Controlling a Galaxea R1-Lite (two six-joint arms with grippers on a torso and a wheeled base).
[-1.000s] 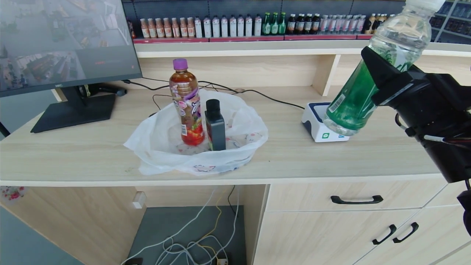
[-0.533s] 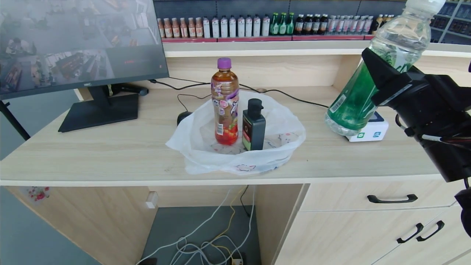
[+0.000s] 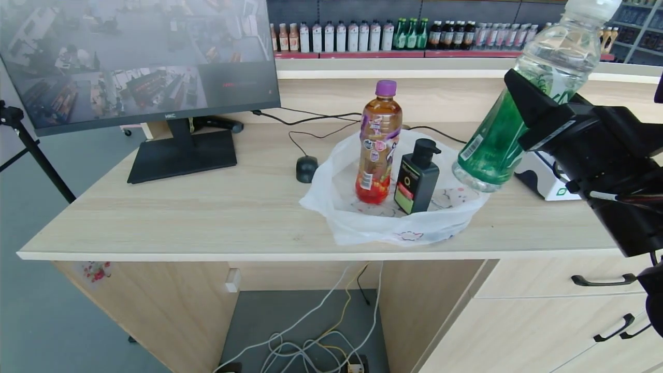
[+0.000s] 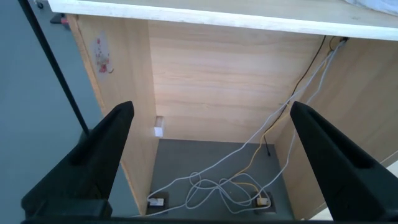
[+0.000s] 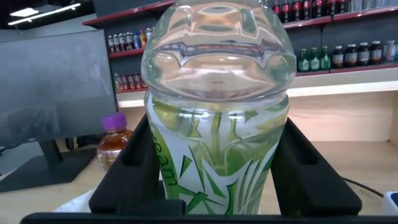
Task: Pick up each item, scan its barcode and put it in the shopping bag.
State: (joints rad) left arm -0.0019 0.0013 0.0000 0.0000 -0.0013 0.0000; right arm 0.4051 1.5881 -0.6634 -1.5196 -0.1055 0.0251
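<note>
My right gripper (image 3: 533, 103) is shut on a clear bottle with a green label (image 3: 494, 134), holding it tilted with the cap up, its base above the right rim of the white shopping bag (image 3: 362, 225). In the right wrist view the bottle (image 5: 217, 124) sits between the two black fingers (image 5: 134, 168). Inside the bag stand a tea bottle with a purple cap (image 3: 378, 145) and a dark pump bottle (image 3: 417, 178). The white and blue scanner (image 3: 544, 178) lies behind the held bottle, partly hidden. My left gripper (image 4: 208, 155) is open, low in front of the counter's underside.
A monitor (image 3: 140, 57) stands on the left of the counter (image 3: 207, 217), with a black mouse (image 3: 306, 168) and cables near the bag. Drinks fill the back shelf (image 3: 393, 36). Drawers (image 3: 601, 282) sit below right; loose cables (image 4: 217, 186) lie on the floor.
The whole head picture has shifted right, so the camera has moved left along the counter. The held bottle's base now hangs over the bag's right rim instead of over the scanner.
</note>
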